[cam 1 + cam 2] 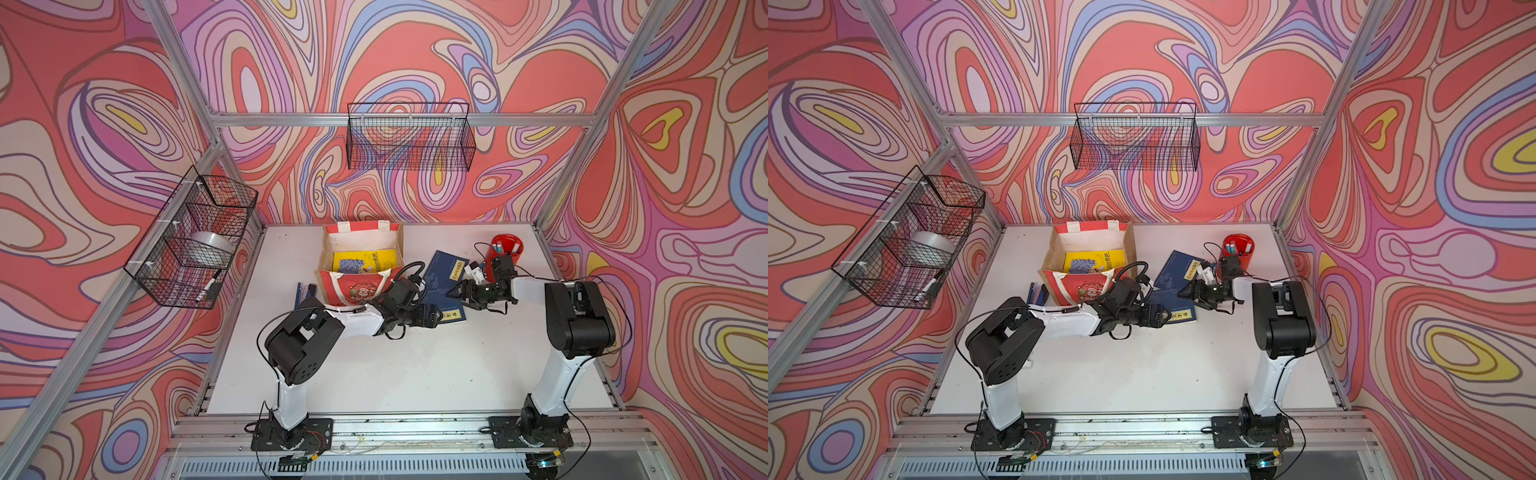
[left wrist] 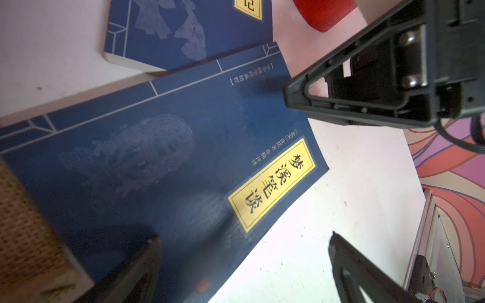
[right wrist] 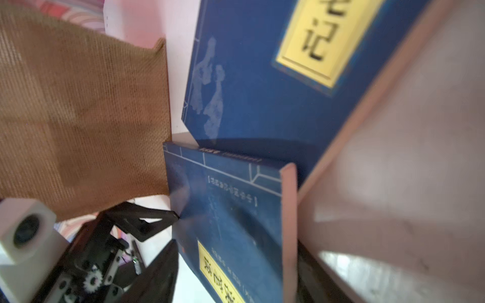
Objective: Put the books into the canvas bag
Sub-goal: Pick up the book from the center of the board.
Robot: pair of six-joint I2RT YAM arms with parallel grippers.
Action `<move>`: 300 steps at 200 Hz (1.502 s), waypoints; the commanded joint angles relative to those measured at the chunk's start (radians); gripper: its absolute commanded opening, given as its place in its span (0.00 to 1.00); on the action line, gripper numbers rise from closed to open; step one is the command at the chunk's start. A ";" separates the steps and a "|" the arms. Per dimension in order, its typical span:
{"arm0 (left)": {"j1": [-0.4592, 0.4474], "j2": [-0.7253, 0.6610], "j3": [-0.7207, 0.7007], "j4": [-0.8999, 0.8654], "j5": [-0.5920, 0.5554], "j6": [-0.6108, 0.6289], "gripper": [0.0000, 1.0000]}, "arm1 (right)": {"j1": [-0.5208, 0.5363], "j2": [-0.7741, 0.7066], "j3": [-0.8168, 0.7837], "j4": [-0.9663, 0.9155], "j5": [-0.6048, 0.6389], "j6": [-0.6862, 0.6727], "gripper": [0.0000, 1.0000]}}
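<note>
The canvas bag [image 1: 361, 227] stands open at the back middle of the table, with a yellow-covered book [image 1: 363, 259] lying inside. Two navy books lie to its right: a nearer one overlaps a farther one. My left gripper [image 1: 438, 316] is open low over the nearer book [image 2: 157, 162], whose front corner reaches between its fingers [image 2: 349, 267]. My right gripper [image 1: 452, 293] comes in from the right. In the right wrist view its jaws [image 3: 236, 244] stand apart on either side of that book's far corner [image 3: 231, 210].
A red pen cup [image 1: 507, 249] stands behind my right wrist. Pens [image 1: 305, 291] lie left of the bag. Wire baskets hang on the back wall [image 1: 409, 137] and the left wall [image 1: 195, 237]. The bag's jute side [image 3: 78, 118] is close to the nearer book.
</note>
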 commanded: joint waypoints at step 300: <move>0.233 -0.632 0.468 -0.794 0.443 0.455 1.00 | -0.002 -0.757 0.245 0.085 -0.446 0.232 0.00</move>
